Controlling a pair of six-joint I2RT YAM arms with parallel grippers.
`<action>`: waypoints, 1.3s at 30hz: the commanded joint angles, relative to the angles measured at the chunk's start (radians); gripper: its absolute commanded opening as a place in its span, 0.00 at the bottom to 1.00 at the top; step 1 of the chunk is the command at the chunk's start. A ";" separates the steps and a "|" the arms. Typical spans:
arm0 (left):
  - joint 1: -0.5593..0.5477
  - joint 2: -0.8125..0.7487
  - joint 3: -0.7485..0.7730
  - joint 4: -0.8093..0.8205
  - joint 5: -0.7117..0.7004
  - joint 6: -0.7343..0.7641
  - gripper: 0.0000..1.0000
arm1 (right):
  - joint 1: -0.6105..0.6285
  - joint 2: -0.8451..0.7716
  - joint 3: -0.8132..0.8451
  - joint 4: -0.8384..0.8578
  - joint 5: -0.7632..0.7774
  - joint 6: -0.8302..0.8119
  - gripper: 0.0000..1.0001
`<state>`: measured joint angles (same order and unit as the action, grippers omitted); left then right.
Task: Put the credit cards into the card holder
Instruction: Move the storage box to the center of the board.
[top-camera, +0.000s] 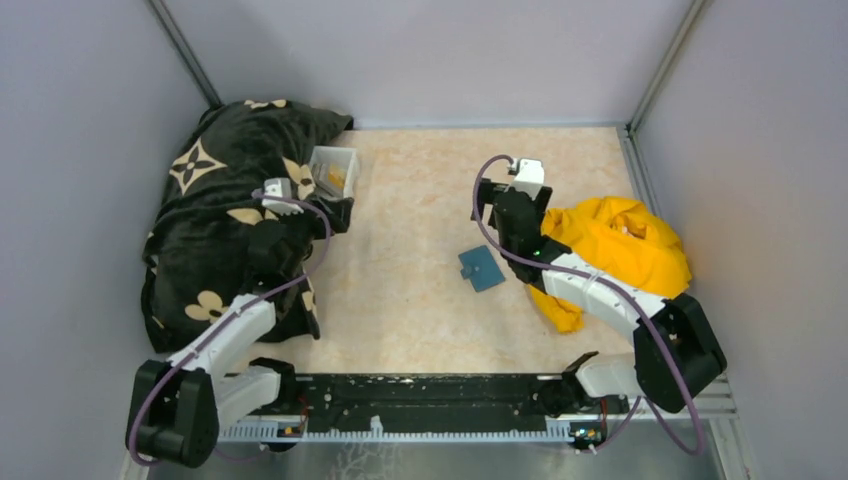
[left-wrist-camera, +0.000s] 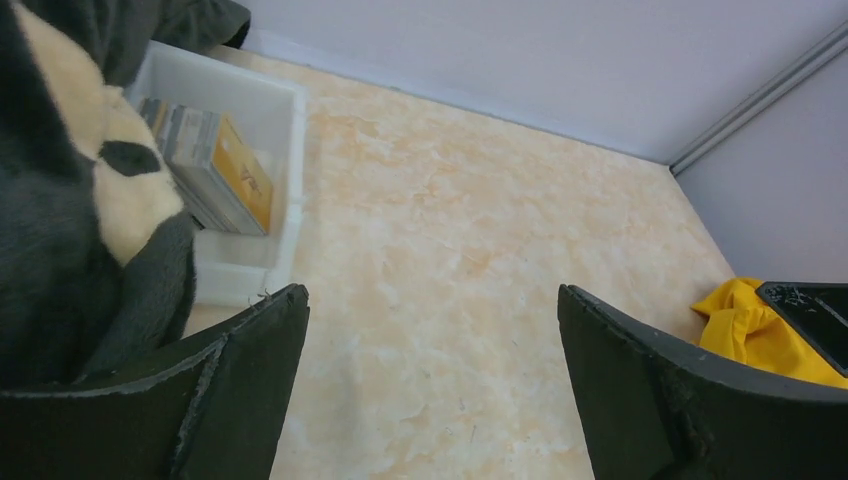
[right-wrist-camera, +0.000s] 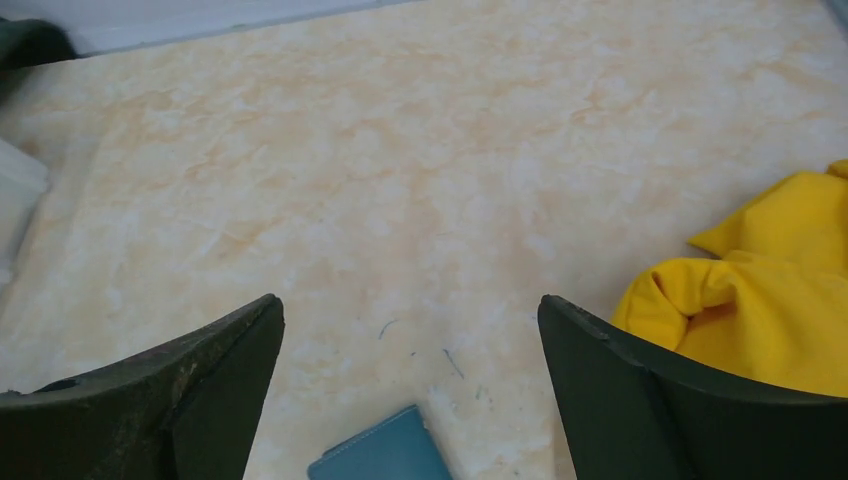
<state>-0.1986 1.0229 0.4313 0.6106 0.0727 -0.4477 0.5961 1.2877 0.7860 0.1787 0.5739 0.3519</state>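
Left gripper (left-wrist-camera: 430, 300) is hanging wide open and empty by the black flowered blanket (top-camera: 220, 230), probably lining up on the credit cards (left-wrist-camera: 215, 165) standing in the white tray (left-wrist-camera: 285, 150). Right gripper (right-wrist-camera: 408, 305), equally spread, is hovering near the teal card holder (top-camera: 481, 268) lying flat mid-table beside a yellow cloth (top-camera: 620, 240). Grey walls (top-camera: 450, 50) are enclosing the beige marbled tabletop (top-camera: 400, 300).

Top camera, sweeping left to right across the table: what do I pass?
Black flower-patterned blanket → white tray holding the credit cards → teal card holder → yellow cloth.
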 joint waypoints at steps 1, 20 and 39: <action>-0.134 0.074 0.107 -0.125 -0.214 0.068 1.00 | 0.055 0.022 0.034 0.056 0.259 -0.132 0.99; -0.190 0.547 0.554 -0.428 -0.360 0.223 1.00 | 0.056 -0.022 -0.011 0.185 0.044 -0.114 0.74; -0.168 0.779 0.666 -0.367 -0.475 0.247 0.99 | 0.056 0.023 -0.017 0.213 0.008 -0.104 0.70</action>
<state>-0.3779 1.7699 1.0550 0.2100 -0.3691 -0.2085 0.6441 1.3048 0.7547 0.3298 0.5953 0.2398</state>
